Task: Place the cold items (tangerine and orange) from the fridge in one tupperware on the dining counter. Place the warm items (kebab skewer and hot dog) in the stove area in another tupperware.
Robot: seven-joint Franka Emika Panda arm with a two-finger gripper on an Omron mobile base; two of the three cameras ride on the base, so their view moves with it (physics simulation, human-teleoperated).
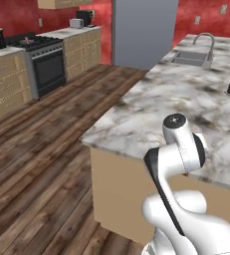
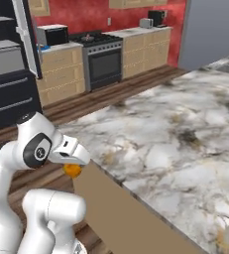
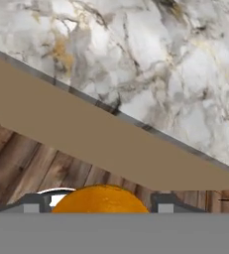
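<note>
The hand (image 3: 100,208) is clenched on an orange fruit (image 3: 100,199), tangerine or orange I cannot tell, sitting between its fingertips (image 3: 34,202), over the wooden floor (image 3: 31,171) just beside the marble bench (image 3: 150,64) edge.

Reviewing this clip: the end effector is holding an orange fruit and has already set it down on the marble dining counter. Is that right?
Not quite. The end effector does hold the orange fruit, but it has not been set down. In the hand view the fruit sits between the fingers over the wood floor, short of the marble dining counter. The right base view agrees.
</note>
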